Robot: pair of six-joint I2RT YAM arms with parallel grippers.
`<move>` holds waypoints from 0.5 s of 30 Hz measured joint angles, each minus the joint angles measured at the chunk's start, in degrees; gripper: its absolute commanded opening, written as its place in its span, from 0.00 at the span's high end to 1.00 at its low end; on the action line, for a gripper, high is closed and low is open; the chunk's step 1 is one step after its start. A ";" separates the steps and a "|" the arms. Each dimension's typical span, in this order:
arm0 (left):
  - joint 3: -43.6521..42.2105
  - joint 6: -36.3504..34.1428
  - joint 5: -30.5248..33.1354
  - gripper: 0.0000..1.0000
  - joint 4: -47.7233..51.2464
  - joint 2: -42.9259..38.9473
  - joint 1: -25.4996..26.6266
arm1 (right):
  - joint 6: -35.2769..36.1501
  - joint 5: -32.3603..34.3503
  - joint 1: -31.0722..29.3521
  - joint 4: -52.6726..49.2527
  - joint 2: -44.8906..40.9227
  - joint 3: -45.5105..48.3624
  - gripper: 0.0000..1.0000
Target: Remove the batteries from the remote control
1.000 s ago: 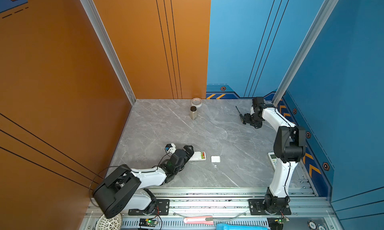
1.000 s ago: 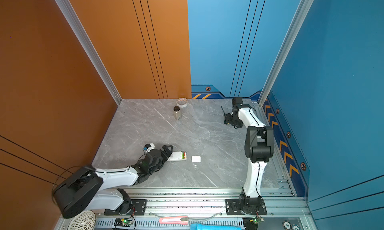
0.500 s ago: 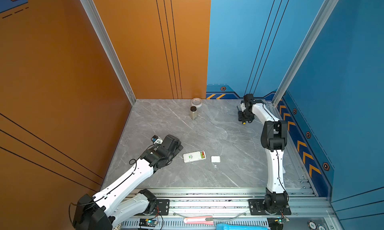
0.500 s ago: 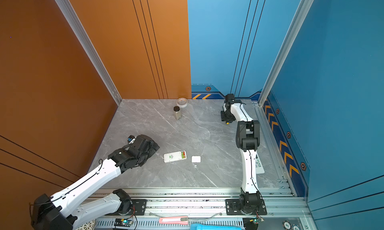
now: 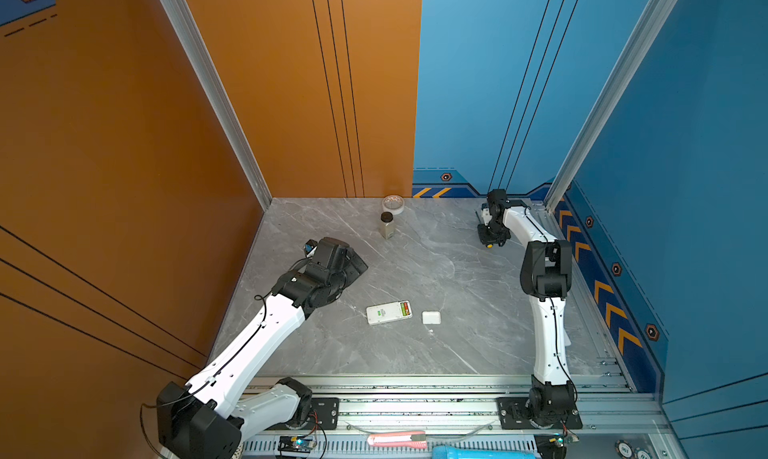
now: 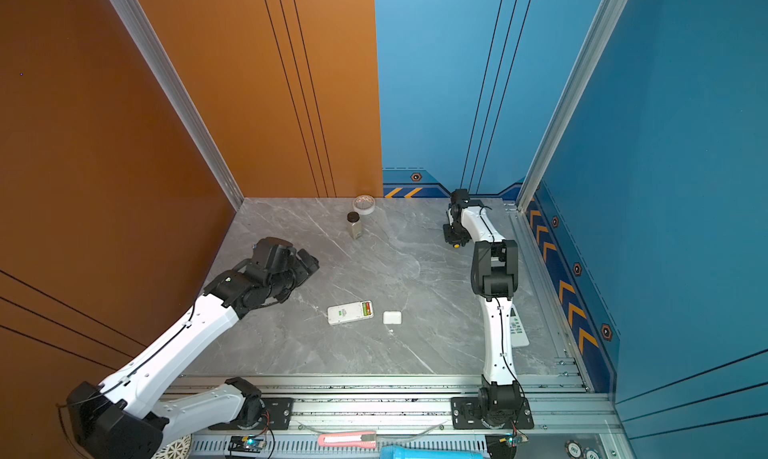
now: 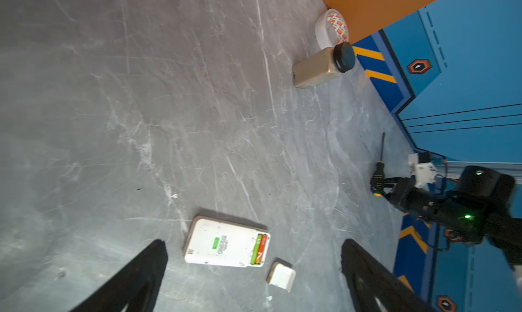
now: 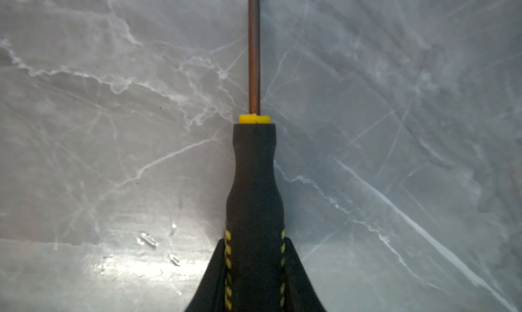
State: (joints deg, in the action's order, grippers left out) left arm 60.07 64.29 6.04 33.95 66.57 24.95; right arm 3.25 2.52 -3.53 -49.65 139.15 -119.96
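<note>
The white remote control [image 5: 386,313] [image 6: 347,313] lies back up on the grey table, its compartment uncovered. Two batteries [image 5: 404,309] [image 6: 366,308] [image 7: 260,249] sit side by side in it, one yellow-green, one orange-red. The loose white cover [image 5: 431,317] [image 7: 281,276] lies just beside it. My left gripper [image 5: 355,266] [image 7: 254,242] hovers open, to the left of and above the remote, holding nothing. At the far right corner my right gripper [image 5: 490,237] [image 8: 254,240] is shut on the black-and-yellow handle of a screwdriver [image 8: 254,169] [image 7: 380,166] that lies on the table.
A small jar [image 5: 386,225] with a black lid and a tape roll [image 5: 392,203] stand at the back wall. A second white remote [image 6: 517,326] lies behind the right arm's base link. Orange and blue walls close in the table.
My left arm has lifted and drawn back to the left, away from the remote. My right gripper has come down over the screwdriver and closed on its handle.
</note>
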 measured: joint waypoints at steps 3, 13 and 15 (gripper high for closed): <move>1.73 2.64 -3.63 0.02 -5.55 3.91 -0.42 | 2.01 2.36 -1.73 3.52 -9.38 13.22 1.00; 8.26 18.58 -14.36 0.09 -26.62 18.49 0.07 | 17.53 9.35 -20.72 14.73 -53.13 41.20 1.00; 8.57 21.38 -15.58 0.11 -30.05 19.67 0.63 | 19.61 12.61 -24.63 15.23 -55.78 42.56 1.00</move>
State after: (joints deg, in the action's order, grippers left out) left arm 68.64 85.67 -9.54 3.90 86.24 25.58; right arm 22.85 15.14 -28.16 -34.41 83.37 -77.41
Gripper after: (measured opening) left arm 0.903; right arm 0.245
